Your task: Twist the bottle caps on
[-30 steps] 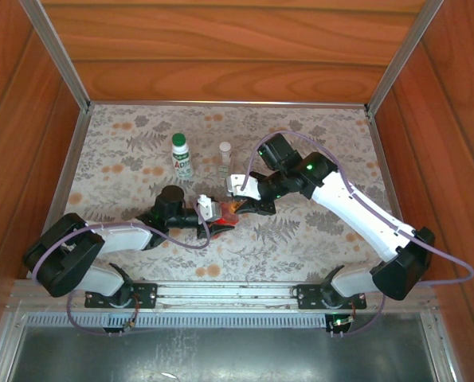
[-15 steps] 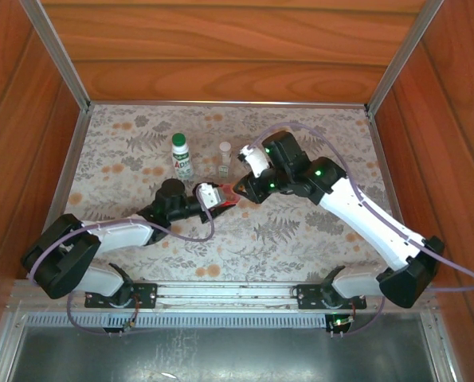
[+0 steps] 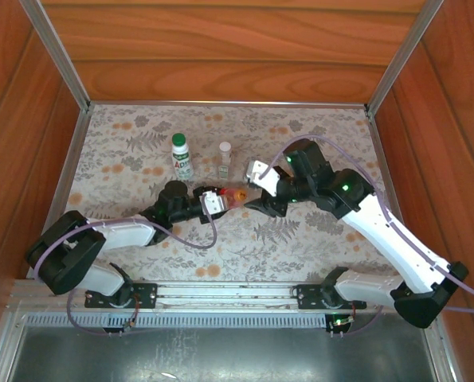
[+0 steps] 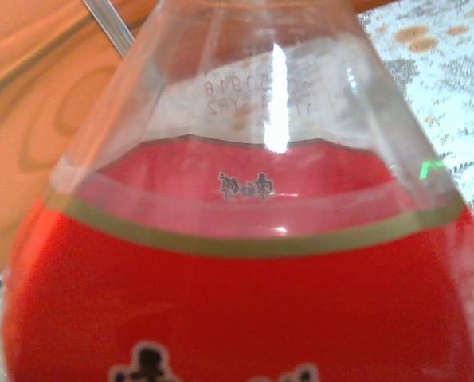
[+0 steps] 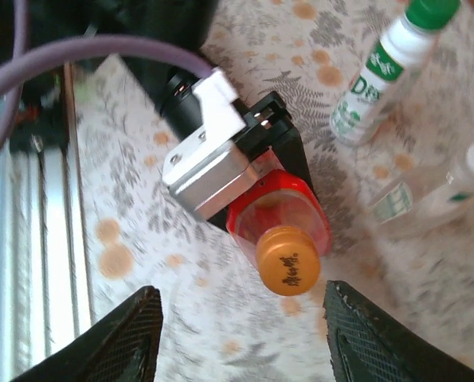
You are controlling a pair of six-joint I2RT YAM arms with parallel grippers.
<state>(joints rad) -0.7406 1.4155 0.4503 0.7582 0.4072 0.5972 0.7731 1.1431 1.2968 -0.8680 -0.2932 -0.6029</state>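
Near the middle of the table [image 3: 316, 239], the left gripper [image 3: 217, 200] is clamped on the red bottle [image 5: 297, 200], its black fingers [image 5: 278, 134] pressed against the bottle's sides. From the left wrist camera the bottle sits right against the lens: red below, a gold band across it, and a clear shoulder narrowing upward. The orange cap [image 5: 288, 260] sits on the bottle's neck with its printed top turned toward the right wrist camera. How tightly it is screwed down cannot be told, but the bottle's base is held up off the floral mat [image 3: 141, 119].

The right gripper [image 5: 244, 298] faces the cap from the right side of the table. Its jaws are spread wide and hold nothing. The 2 dark fingertips [image 5: 133, 326] stand well to either side of the cap, and neither touches it.

Toward the far edge of the table, left of the middle, the other 2 bottles stand upright, just beside each other and apart from both grippers. The white bottle [image 3: 182, 163], with its green-printed label, is the 1 further left and carries the green cap [image 3: 178, 139]. The tiny clear bottle [image 3: 224, 165] stands to its right and carries the white cap [image 3: 225, 147]. From the right wrist camera these 2 appear at the upper right, beyond the red bottle.

A purple cable [image 5: 85, 56] crosses the upper left corner of that view, above the left gripper's metal body.
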